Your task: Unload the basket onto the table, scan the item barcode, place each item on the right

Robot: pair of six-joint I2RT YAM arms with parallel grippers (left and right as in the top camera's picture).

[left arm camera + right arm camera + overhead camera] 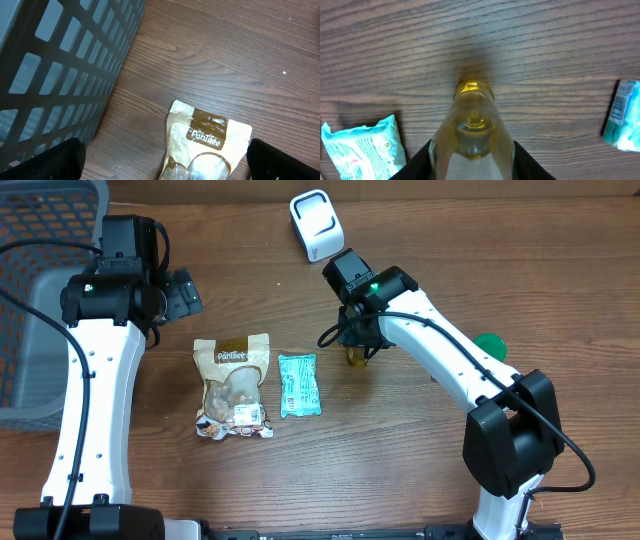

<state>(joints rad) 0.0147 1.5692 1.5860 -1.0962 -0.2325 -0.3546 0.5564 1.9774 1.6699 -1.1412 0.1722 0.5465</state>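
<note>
Wooden table [400, 470], right gripper [472, 152] clasping yellow bottle [472, 112], white scanner [316, 225] nearby

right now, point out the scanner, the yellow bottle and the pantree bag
scanner [315, 222], overhead view, white top face
yellow bottle [472, 134], right wrist view, middle of its body
pantree bag [233, 387], overhead view, its clear middle window

Our left arm [95, 410]: white links, black joints, cable.
Our right arm [440, 360]: likewise, green lamp.
Our right gripper [472, 165]: black fingers.
</note>
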